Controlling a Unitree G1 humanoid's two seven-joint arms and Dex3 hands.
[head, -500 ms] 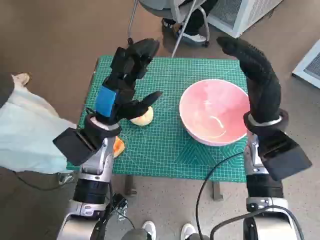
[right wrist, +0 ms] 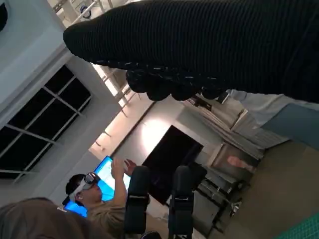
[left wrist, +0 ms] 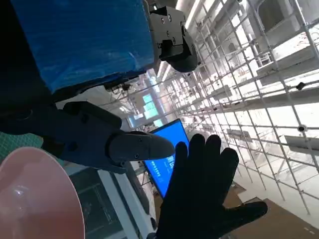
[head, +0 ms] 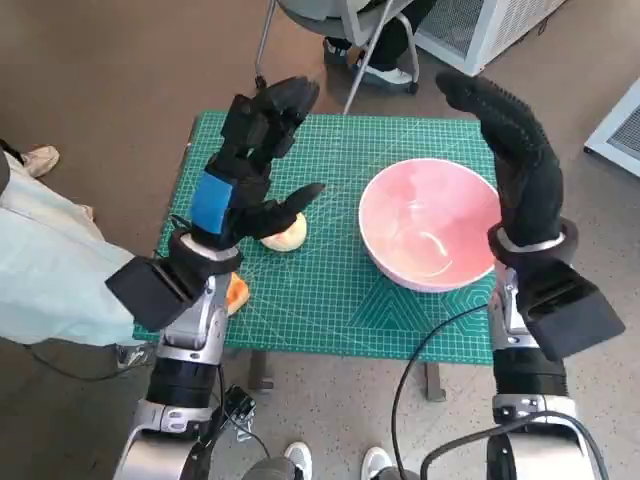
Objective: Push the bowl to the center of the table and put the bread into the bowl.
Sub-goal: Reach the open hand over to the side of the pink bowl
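A pink bowl sits on the right part of the green cutting mat; its rim also shows in the left wrist view. A pale round bread lies left of the bowl, partly hidden under my left hand. That hand hovers above the mat's left half with fingers spread, holding nothing. My gloved right hand is raised over the bowl's right edge, fingers stretched out flat and empty; it shows as in the left wrist view.
An orange item lies at the mat's front left edge beside my left forearm. A person in pale clothing stands at the left. A chair and feet are behind the table. A person with a headset shows in the right wrist view.
Both hands hold nearly still. The person at the left has shifted slightly.
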